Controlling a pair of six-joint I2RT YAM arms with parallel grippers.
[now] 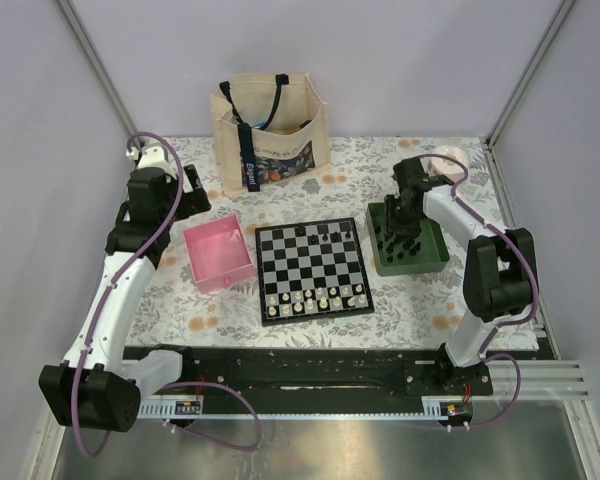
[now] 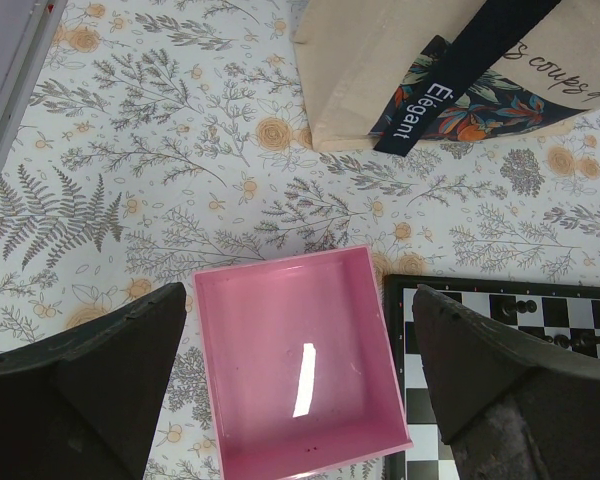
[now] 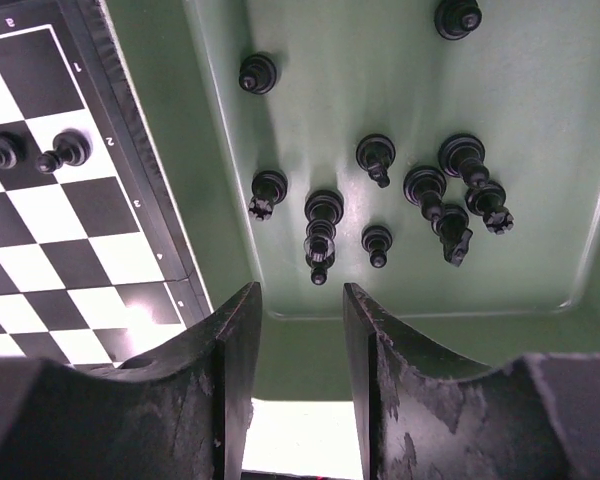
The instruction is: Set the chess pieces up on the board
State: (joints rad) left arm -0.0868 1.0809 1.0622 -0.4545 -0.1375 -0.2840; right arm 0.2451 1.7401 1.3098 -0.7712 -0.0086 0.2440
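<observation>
The chequered board (image 1: 311, 267) lies mid-table, with white pieces along its near rows and a few black chess pieces (image 1: 325, 235) at its far edge. Several more black chess pieces (image 3: 322, 212) stand in the green tray (image 3: 540, 60), which sits right of the board (image 3: 50, 230). My right gripper (image 3: 300, 300) hovers over the black pieces in the tray, open, with nothing between its fingers. In the top view it hangs above the tray (image 1: 435, 250) as the right gripper (image 1: 400, 215). My left gripper (image 2: 298, 300) is open above the empty pink tray (image 2: 300, 300), left of the board (image 2: 540, 310).
A cloth tote bag (image 1: 270, 130) stands at the back of the flowered tablecloth (image 1: 170, 310). The pink tray (image 1: 219, 255) sits just left of the board. Grey walls enclose the table on three sides. A black rail (image 1: 310, 375) runs along the near edge.
</observation>
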